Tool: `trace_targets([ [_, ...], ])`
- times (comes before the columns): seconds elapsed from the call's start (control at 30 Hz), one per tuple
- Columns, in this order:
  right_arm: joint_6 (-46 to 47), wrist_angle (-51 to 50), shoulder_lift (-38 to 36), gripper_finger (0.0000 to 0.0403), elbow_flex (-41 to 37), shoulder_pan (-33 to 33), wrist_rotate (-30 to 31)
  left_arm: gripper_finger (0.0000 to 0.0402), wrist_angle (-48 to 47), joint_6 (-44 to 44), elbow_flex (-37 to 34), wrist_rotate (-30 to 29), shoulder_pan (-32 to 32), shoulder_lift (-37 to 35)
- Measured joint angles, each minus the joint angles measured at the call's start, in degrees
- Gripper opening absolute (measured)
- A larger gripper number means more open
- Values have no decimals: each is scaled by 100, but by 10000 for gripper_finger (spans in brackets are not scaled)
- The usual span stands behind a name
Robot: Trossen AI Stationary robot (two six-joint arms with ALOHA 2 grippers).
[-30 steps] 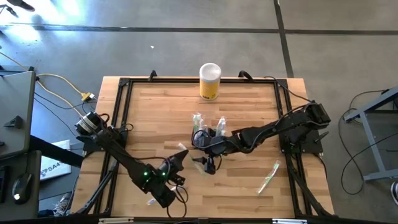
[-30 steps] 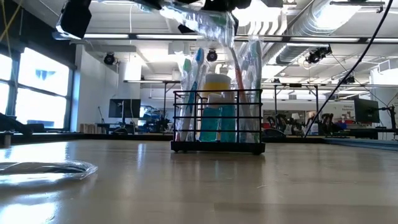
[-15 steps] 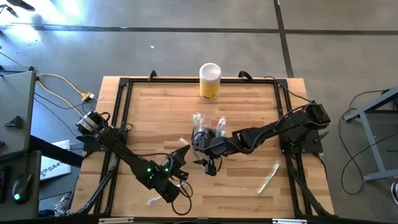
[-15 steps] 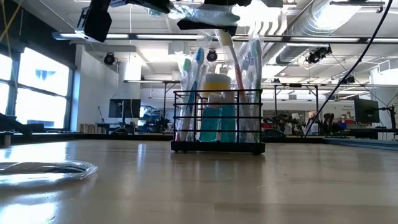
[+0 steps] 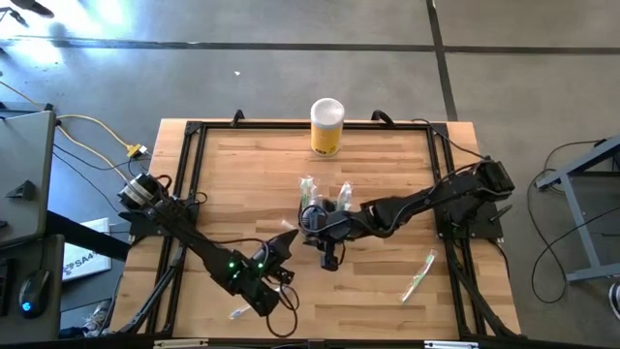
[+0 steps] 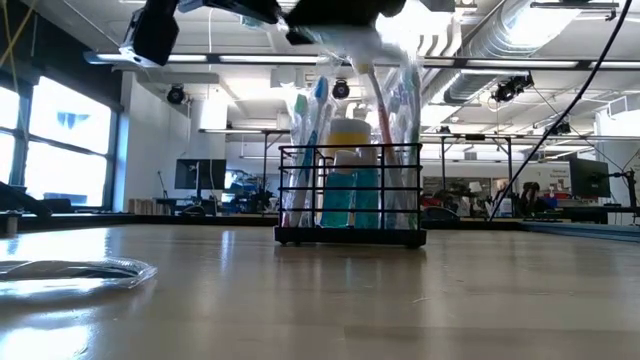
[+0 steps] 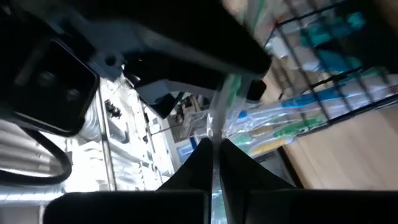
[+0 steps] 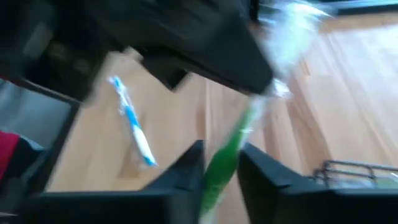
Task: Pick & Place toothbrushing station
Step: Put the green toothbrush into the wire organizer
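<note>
Yellow cylinder [image 5: 327, 127] stands behind black caddy [image 5: 320, 215]; wrapped toothbrush [image 5: 418, 274] lies apart.

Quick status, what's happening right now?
Right pincer around green wrapped toothbrush above black wire-mesh caddy. Left pincer shut on its clear wrapper.
</note>
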Motion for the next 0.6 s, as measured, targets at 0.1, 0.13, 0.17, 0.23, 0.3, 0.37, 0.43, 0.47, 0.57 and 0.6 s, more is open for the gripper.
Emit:
trace_targets([
  [0.1, -173, -121, 2, 32, -7, -13, -21, 4, -35, -24, 0, 171, -17, -2],
  [0.13, -188, -140, 2, 32, -7, -11, -11, 7, -27, -47, 0, 213, -17, -3],
  [0.17, -179, -179, 2, 32, -7, -6, 37, 11, -6, -53, 0, 255, -15, -8],
  [0.23, -174, -204, 2, 32, -7, -4, 96, 26, -2, -52, 0, 295, -71, -9],
  [0.3, -180, -208, 2, 34, -4, 7, 164, 50, 24, 1, 0, 394, -110, -9],
  [0.37, -188, -205, 2, 33, 0, 33, 175, 79, 34, 31, 0, 507, -192, -9],
  [0.43, -214, -202, 2, 33, 0, 68, 175, 110, 90, 45, 0, 515, -255, -11],
  [0.47, -220, -187, 2, 33, 0, 95, 178, 124, 148, 59, 0, 481, -300, -13],
  [0.57, -282, -145, -7, 33, 0, 238, 181, 161, 310, 104, 0, 255, -422, -14],
  [0.6, -318, -173, -36, 33, 0, 302, 185, 170, 321, 104, 0, 198, -475, -15],
])
